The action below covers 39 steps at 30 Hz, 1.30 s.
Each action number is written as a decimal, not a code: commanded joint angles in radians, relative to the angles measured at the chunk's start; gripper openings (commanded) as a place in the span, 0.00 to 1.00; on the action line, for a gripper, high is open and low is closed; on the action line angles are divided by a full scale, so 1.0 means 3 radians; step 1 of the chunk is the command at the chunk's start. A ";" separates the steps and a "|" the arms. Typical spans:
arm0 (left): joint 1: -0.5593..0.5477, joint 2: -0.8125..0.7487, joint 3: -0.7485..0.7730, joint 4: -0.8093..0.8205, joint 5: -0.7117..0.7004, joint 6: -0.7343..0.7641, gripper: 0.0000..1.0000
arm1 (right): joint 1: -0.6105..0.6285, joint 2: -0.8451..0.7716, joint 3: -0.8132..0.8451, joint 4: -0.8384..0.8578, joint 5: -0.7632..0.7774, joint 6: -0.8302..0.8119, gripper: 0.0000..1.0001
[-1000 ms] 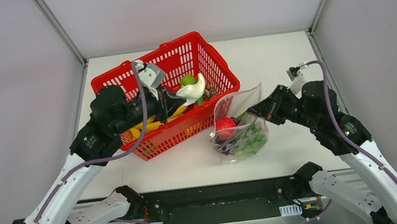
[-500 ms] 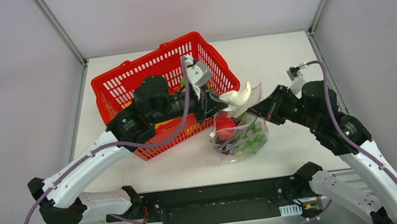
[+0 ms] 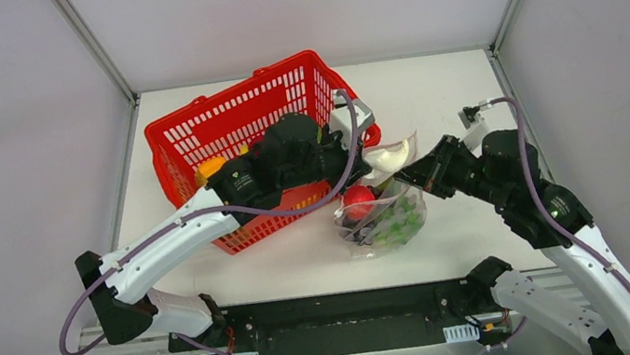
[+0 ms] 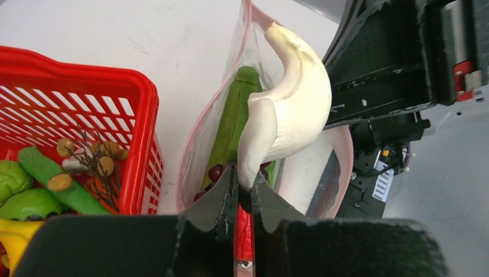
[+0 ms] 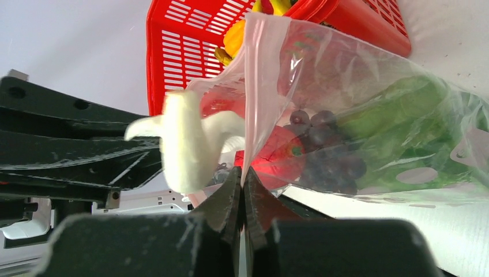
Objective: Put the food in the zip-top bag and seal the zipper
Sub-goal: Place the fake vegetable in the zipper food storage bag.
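The white garlic (image 4: 294,104) hangs by its stem from my left gripper (image 4: 243,184), which is shut on it right over the open mouth of the zip-top bag (image 3: 383,214). From above, the garlic (image 3: 386,157) sits at the bag's upper rim. My right gripper (image 5: 242,176) is shut on the pink zipper (image 5: 249,86) strip and holds the mouth up. Through the clear plastic I see a red apple (image 5: 277,158), purple grapes (image 5: 328,150), green lettuce (image 5: 415,109) and a cucumber (image 4: 233,121).
The red mesh basket (image 3: 192,139) stands just left of the bag, under my left arm. It holds an orange (image 3: 211,167), green vegetables (image 4: 29,202), a brown-berried sprig (image 4: 92,161) and yellow bananas (image 4: 11,236). White walls with metal posts enclose the table.
My left arm has swung right from above the basket to the bag's mouth, carrying the garlic. The right gripper and the bag have stayed where they were.
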 commanded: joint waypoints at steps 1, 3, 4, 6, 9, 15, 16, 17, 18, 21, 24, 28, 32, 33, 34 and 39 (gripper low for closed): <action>-0.0038 0.0054 0.0123 -0.0119 -0.0176 0.0079 0.07 | -0.0005 -0.0065 0.0140 0.0179 0.0017 0.0003 0.02; -0.0043 0.0067 0.0152 -0.0169 -0.0202 0.0095 0.08 | -0.0007 -0.0077 0.0140 0.0179 0.0042 0.0007 0.02; -0.0043 0.0072 0.0161 -0.0189 -0.0186 0.0107 0.08 | -0.0006 -0.0088 0.0135 0.0190 0.0050 0.0013 0.03; -0.0042 0.0091 0.0196 -0.0243 -0.0074 0.0160 0.12 | -0.0007 -0.0101 0.0134 0.0200 0.0060 0.0013 0.02; -0.0046 0.0172 0.0319 -0.0415 0.0109 0.0202 0.27 | -0.0006 -0.0107 0.0125 0.0221 0.0066 0.0026 0.03; -0.0084 0.0215 0.0404 -0.0453 0.0240 0.0178 0.46 | -0.0007 -0.0104 0.0119 0.0234 0.0068 0.0028 0.03; -0.0084 0.0210 0.0421 -0.0475 0.0227 0.0182 0.46 | -0.0004 -0.0110 0.0119 0.0230 0.0073 0.0026 0.02; -0.0084 0.0192 0.0428 -0.0492 0.0218 0.0188 0.47 | -0.0005 -0.0114 0.0115 0.0230 0.0089 0.0026 0.03; -0.0084 0.0169 0.0425 -0.0496 0.0210 0.0195 0.48 | -0.0006 -0.0124 0.0114 0.0227 0.0105 0.0023 0.03; -0.0084 0.0064 0.0409 -0.0498 0.0148 0.0204 0.49 | -0.0005 -0.0139 0.0106 0.0228 0.0141 0.0018 0.03; -0.0084 -0.0175 0.0264 -0.0384 0.0021 0.0234 0.53 | -0.0008 -0.0155 0.0087 0.0229 0.0148 0.0003 0.03; -0.0077 -0.0608 -0.0143 -0.0197 -0.0500 0.0240 0.66 | -0.0005 -0.0175 0.0054 0.0235 0.0144 -0.0007 0.03; -0.0036 -0.0929 -0.0436 -0.0350 -0.1485 0.0282 0.79 | -0.0007 -0.0183 0.0034 0.0235 0.0150 -0.0009 0.03; 0.0026 -0.1003 -0.0511 -0.0383 -0.1693 0.0108 0.85 | -0.0005 -0.0184 0.0025 0.0235 0.0153 0.0003 0.03; 0.0123 -0.1073 -0.0585 -0.0419 -0.1854 -0.0058 0.90 | -0.0004 -0.0178 0.0018 0.0241 0.0150 0.0008 0.03; 0.0947 -0.1332 -0.0891 -0.0786 -0.1886 -0.0837 0.99 | -0.0006 -0.0157 0.0001 0.0266 0.0113 0.0037 0.03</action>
